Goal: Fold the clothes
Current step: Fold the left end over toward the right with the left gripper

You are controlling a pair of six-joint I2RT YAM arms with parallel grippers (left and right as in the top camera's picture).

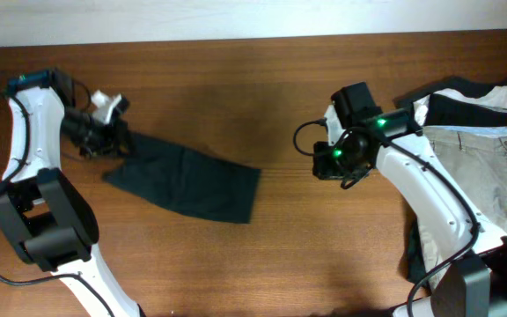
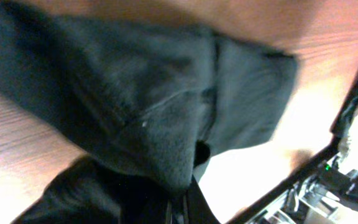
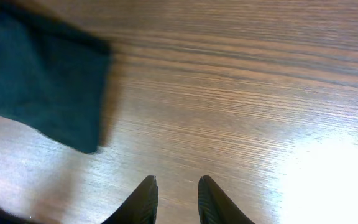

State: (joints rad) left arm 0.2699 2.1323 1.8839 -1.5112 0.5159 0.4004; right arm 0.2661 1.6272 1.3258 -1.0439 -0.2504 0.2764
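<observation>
The left gripper (image 1: 106, 141) is pinched tight on the shirt (image 1: 187, 180). In the left wrist view the dark cloth bunches up right at the fingers and hides most of them. A seam runs across the cloth there, with a tiny white dot beside it. From above, the gripper has the shirt by its left end, where the cloth narrows to a point. The rest of the shirt lies on the table (image 1: 262, 79) as a long dark strip. It slants down to the right and gets wider at its right end. It sits on the left half of the table. The left arm (image 1: 25, 132) bends around from the near left corner to reach it. The right gripper (image 3: 177, 182) has its two fingers a little way apart. Nothing is between them, only bare brown wood. They point down at the table and do not touch the shirt. The shirt's right end shows in the top left corner of the right wrist view, well apart from the fingers. A bright patch of light shines on the wood to the right. From above, two small green lights (image 1: 359, 136) glow on the right arm. At the far right edge lie beige trousers (image 1: 491, 172). Some black and white clothes (image 1: 473, 101) are bunched up just above them, touching them.
</observation>
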